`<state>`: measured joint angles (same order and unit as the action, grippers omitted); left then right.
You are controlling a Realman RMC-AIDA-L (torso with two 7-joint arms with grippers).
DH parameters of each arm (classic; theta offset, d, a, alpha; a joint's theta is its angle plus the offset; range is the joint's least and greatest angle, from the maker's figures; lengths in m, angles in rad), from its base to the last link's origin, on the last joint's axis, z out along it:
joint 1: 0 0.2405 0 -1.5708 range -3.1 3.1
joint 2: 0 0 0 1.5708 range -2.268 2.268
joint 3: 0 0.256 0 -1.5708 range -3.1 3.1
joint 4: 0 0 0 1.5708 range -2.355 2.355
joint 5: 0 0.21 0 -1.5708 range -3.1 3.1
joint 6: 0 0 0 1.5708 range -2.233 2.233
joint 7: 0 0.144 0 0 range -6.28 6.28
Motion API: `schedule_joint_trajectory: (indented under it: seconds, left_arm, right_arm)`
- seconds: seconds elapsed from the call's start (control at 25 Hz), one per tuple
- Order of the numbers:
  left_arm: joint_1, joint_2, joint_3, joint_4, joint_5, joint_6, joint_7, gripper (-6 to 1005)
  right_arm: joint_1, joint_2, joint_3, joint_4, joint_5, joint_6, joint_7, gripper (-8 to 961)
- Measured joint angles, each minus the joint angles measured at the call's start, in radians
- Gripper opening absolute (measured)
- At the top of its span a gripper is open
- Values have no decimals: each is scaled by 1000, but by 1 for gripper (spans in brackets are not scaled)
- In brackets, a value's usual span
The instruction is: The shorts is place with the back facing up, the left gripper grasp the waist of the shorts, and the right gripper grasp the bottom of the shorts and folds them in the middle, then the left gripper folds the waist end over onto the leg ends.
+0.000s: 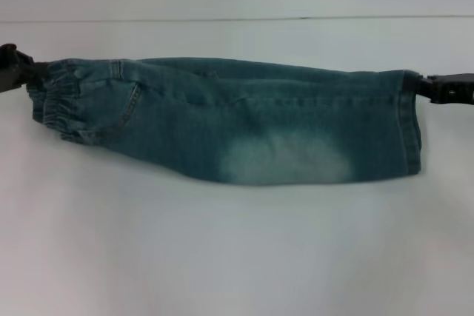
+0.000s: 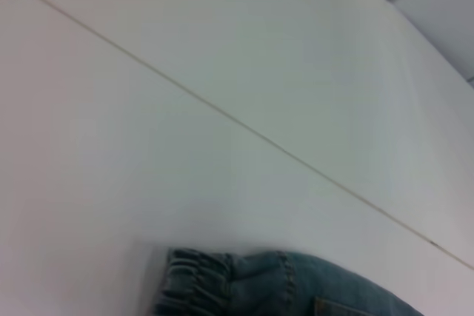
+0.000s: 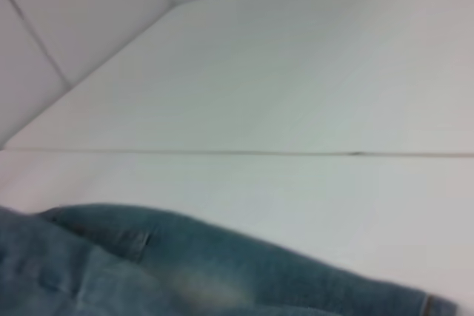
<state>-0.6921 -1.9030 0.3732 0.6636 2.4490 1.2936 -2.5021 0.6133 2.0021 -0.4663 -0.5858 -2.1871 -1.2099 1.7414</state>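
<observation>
The blue denim shorts [image 1: 237, 120] are folded in half lengthwise and stretched across the white table [image 1: 237, 257] in the head view. The elastic waist [image 1: 55, 105] is at the left and the leg hems [image 1: 411, 123] are at the right. My left gripper [image 1: 28, 73] is shut on the upper corner of the waist. On the other side, my right gripper [image 1: 416, 85] is shut on the upper corner of the hems. The top edge runs taut between them. The left wrist view shows the gathered waist [image 2: 196, 286]; the right wrist view shows the denim [image 3: 148, 264].
A thin seam line [image 1: 237, 18] crosses the table behind the shorts. White tabletop extends in front of the shorts toward me. Pale tiled wall panels [image 3: 67, 5] show beyond the table in the wrist views.
</observation>
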Motion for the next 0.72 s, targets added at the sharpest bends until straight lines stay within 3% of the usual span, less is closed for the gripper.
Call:
schedule_joint_trajectory:
  seconds: [0.28,0.72]
  left_arm:
    - [14,-16,-2,-8,-2,-62,13,41]
    - [22,-44,9,-24,-47,-133,76,47]
  right_arm:
    - [6,37,-8,12,120,140,-57,25]
    - [71,60,-38,80,158,297,-112,24]
